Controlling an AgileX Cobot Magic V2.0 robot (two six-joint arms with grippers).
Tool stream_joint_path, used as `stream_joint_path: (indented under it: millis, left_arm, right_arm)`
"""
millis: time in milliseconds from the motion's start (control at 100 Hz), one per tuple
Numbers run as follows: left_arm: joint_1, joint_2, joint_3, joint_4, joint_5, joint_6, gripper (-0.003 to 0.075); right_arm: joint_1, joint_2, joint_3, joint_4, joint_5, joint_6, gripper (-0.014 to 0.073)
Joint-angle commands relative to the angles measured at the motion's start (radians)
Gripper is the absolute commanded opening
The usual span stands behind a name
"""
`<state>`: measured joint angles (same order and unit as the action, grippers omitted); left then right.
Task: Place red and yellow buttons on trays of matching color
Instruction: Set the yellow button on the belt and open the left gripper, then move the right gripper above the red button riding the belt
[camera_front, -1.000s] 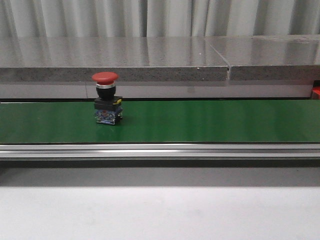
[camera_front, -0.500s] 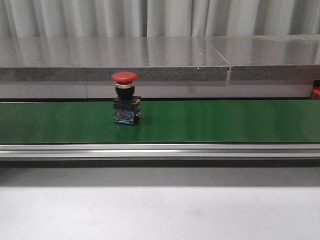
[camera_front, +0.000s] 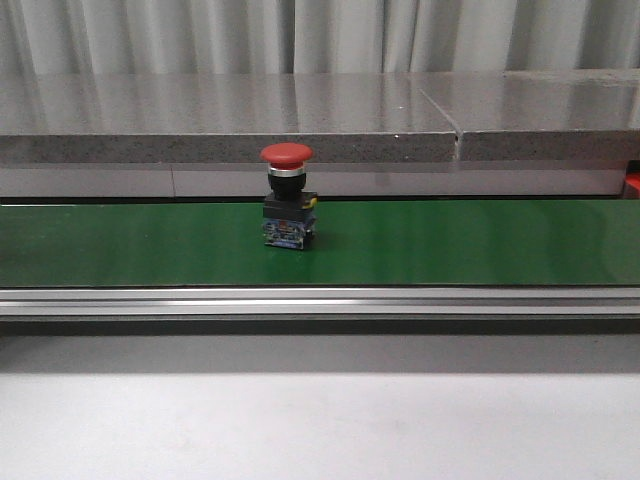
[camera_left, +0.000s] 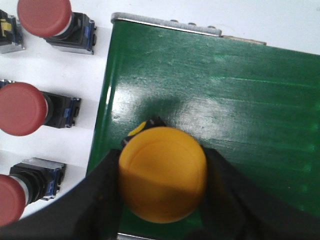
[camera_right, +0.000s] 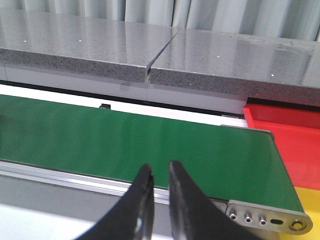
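Button (camera_front: 288, 197) with a red cap stands upright on the green belt (camera_front: 450, 240), left of the middle in the front view, with no gripper near it. Behind the belt runs a grey stone ledge (camera_front: 300, 120).

In the left wrist view the left gripper (camera_left: 162, 182) pinches a yellow button (camera_left: 163, 181) by its cap, a black finger (camera_left: 102, 200) on each side, over the end of the belt. Beside that end, on the white table (camera_left: 100, 75), lie 3 more red buttons (camera_left: 22, 108) on their sides, caps pointing away from the belt.

In the right wrist view the right gripper (camera_right: 159, 182) hangs over the near rail of the belt, empty, its 2 tips close together with a narrow gap between them. Past the belt's right end sits the red tray (camera_right: 285, 135), and nearer than it a yellow tray (camera_right: 310, 200) shows at the edge.
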<state>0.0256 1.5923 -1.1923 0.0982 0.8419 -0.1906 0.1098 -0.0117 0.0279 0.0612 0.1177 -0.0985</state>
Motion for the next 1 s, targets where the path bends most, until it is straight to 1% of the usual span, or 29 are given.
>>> stream_joint_path:
  millis: [0, 10, 30, 80, 100, 130, 150, 210, 370, 550, 660, 840, 990]
  left_arm:
    - [-0.007, -0.036, -0.037, -0.004, -0.036, 0.002, 0.0204]
    - [-0.007, -0.036, -0.038, -0.006, -0.036, 0.005, 0.0234]
    - [-0.007, -0.036, -0.039, -0.008, -0.036, 0.014, 0.0265]
    - [-0.007, -0.036, -0.045, -0.017, -0.034, 0.035, 0.0396]
    - [-0.007, -0.036, -0.047, -0.021, -0.031, 0.043, 0.0427]
    - [-0.007, -0.036, -0.052, -0.028, -0.031, 0.053, 0.0497]
    - [-0.007, -0.036, -0.054, -0.030, -0.031, 0.053, 0.0531]
    - [-0.007, -0.036, -0.065, -0.030, -0.029, 0.053, 0.0590]
    - [-0.013, -0.042, -0.095, -0.033, -0.031, 0.073, 0.0588]
    - [-0.050, -0.086, -0.121, -0.036, -0.038, 0.095, 0.0588]
    - [-0.070, -0.142, -0.121, -0.036, -0.066, 0.095, 0.0588]
    - [-0.097, -0.260, -0.114, -0.036, -0.073, 0.095, 0.0588]
    - [-0.132, -0.382, -0.042, -0.036, -0.129, 0.095, 0.0588]
  right_arm:
    - [0.002, -0.018, -0.015, -0.008, -0.081, -0.002, 0.0099]
    - [0.002, -0.018, -0.015, -0.008, -0.081, -0.002, 0.0099]
    - [0.002, -0.018, -0.015, -0.008, -0.081, -0.002, 0.0099]
    - [0.002, -0.018, -0.015, -0.008, -0.081, -0.002, 0.0099]
    - [0.002, -0.018, -0.015, -0.008, -0.081, -0.002, 0.0099]
    - [0.002, -0.018, -0.015, -0.008, -0.081, -0.002, 0.0099]
    - [0.002, -0.018, -0.015, -0.008, -0.081, -0.002, 0.0099]
    - [0.002, -0.018, -0.015, -0.008, -0.081, -0.002, 0.0099]
    - [0.002, -0.018, -0.015, -0.008, -0.081, -0.002, 0.0099]
    - [0.002, -0.018, -0.015, -0.008, -0.081, -0.002, 0.0099]
    - [0.002, -0.018, -0.015, -0.008, -0.081, -0.002, 0.0099]
    - [0.002, -0.018, -0.015, -0.008, -0.081, -0.002, 0.0099]
    - [0.002, -0.018, -0.015, -0.008, -0.081, -0.002, 0.0099]
